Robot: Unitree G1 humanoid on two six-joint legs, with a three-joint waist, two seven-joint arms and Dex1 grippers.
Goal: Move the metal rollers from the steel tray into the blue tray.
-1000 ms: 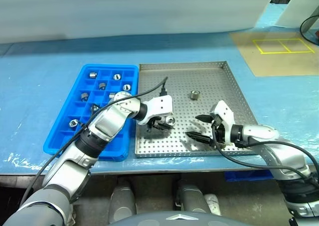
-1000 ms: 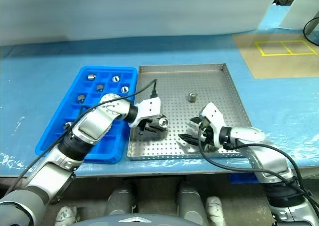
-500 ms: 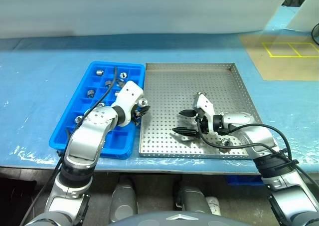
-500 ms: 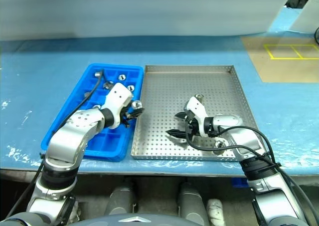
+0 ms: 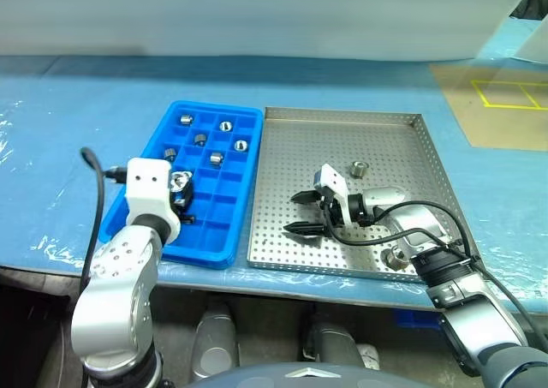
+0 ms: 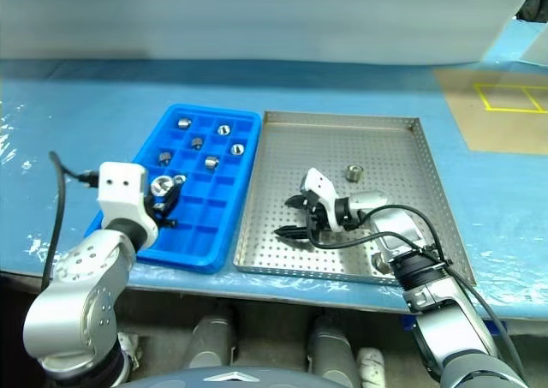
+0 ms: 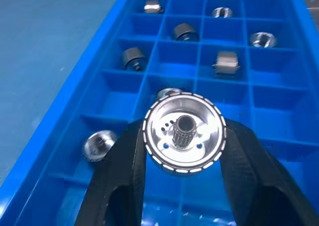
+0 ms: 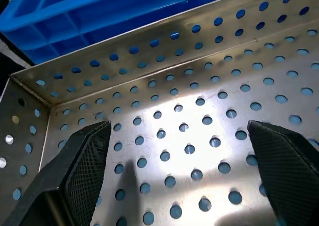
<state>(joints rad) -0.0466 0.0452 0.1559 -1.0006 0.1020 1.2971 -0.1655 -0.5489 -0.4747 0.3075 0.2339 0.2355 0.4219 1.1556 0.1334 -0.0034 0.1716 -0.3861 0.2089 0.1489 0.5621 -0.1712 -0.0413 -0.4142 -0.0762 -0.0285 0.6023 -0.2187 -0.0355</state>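
My left gripper (image 5: 181, 193) is shut on one metal roller (image 7: 184, 132), a shiny disc with a small toothed hub. It holds the roller above the near left compartments of the blue tray (image 5: 253, 161). Several more rollers (image 5: 217, 158) lie in the tray's far compartments. My right gripper (image 5: 293, 212) stands open and empty, low over the perforated floor of the steel tray (image 5: 377, 140), near the tray's left side. Its fingers (image 8: 84, 161) are spread wide above the holes. Two rollers are in the steel tray: one at the middle (image 5: 358, 169), one by the near rim (image 5: 396, 257).
Both trays sit side by side on a table covered in blue sheet (image 5: 77, 114). A brown panel with yellow tape lines (image 5: 505, 97) lies at the far right. A black cable (image 5: 90, 161) loops beside my left wrist.
My left gripper has carried the roller leftward from over the steel tray to over the blue tray, turning as it went. My right gripper has shifted left within the steel tray, still open. The camera view has also shifted.
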